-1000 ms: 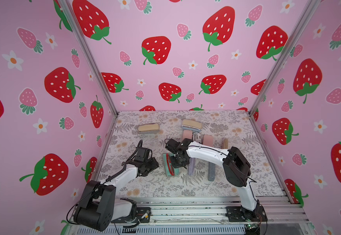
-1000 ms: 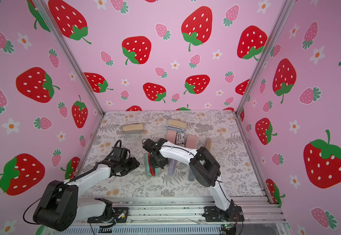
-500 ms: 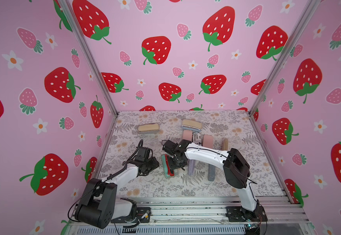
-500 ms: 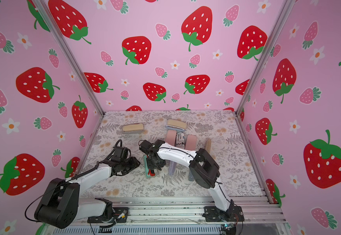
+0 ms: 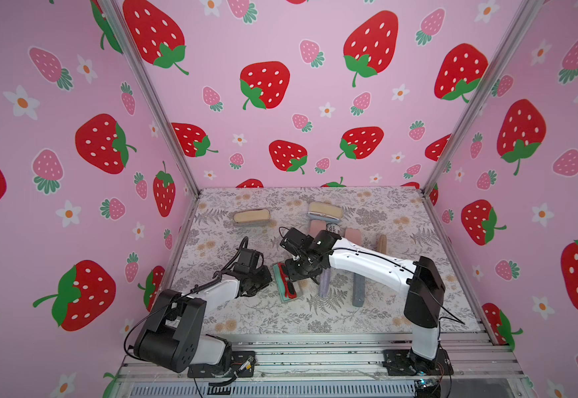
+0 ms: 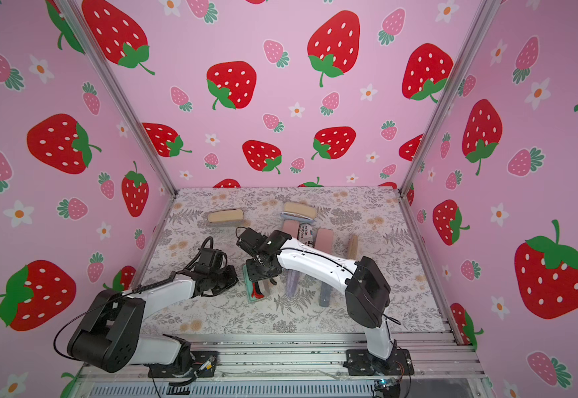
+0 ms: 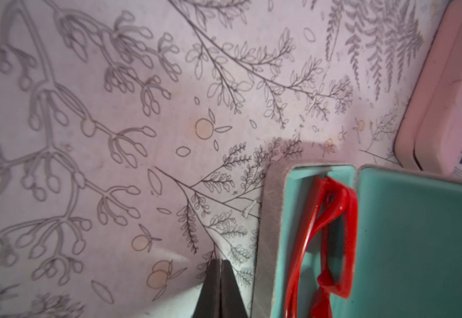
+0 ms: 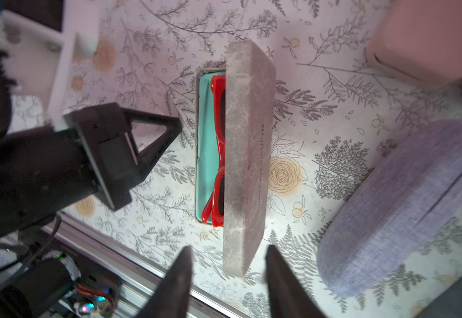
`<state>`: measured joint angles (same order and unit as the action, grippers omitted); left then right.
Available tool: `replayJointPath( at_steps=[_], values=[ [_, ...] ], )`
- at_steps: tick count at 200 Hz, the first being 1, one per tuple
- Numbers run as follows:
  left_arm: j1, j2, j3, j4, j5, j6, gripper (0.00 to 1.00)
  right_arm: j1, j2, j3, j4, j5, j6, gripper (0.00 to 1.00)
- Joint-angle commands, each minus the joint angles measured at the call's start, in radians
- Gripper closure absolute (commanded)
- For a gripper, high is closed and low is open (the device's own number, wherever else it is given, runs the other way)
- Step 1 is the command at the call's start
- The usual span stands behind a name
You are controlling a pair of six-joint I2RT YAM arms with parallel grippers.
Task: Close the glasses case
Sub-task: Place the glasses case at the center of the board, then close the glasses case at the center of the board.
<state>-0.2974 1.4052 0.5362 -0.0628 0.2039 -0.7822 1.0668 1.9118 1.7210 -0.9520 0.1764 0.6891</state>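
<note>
**Felt-covered glasses case (image 8: 247,154), half shut, near the middle of the flower-printed worktop (image 7: 114,110).**

The case is a flat rectangle with rounded corners, mottled grey felt outside and smooth teal lining inside. Its lid stands on edge over the tray, where glossy red plastic glasses (image 8: 219,143) lie folded. The left end effector (image 7: 221,272) has its tapered black fingers pressed together on nothing, tips just beside the tray's long felt edge. The right end effector (image 8: 227,249) sits over the case with fingers parted and the lid's end between them; contact cannot be told. A lilac woven oval case (image 8: 406,206) and a smooth pink case (image 8: 428,35) lie near.
</note>
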Motion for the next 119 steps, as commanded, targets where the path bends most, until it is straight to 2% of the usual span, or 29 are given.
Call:
replayJointPath(
  at_steps=[1,14,27,119],
  values=[
    [-0.017,0.034,-0.007,-0.025,0.010,-0.014,1.00,0.001,-0.037,-0.029,0.010,-0.007,-0.023,0.87],
    [-0.024,0.034,-0.011,-0.013,0.016,-0.021,1.00,-0.010,-0.043,-0.044,0.021,-0.020,-0.033,0.97],
    [-0.030,0.032,-0.017,-0.002,0.025,-0.028,1.00,-0.028,-0.046,-0.063,0.031,-0.041,-0.037,1.00],
    [-0.065,0.014,-0.031,-0.001,0.013,-0.047,1.00,-0.116,-0.001,-0.147,0.157,-0.193,-0.051,1.00]
  ],
)
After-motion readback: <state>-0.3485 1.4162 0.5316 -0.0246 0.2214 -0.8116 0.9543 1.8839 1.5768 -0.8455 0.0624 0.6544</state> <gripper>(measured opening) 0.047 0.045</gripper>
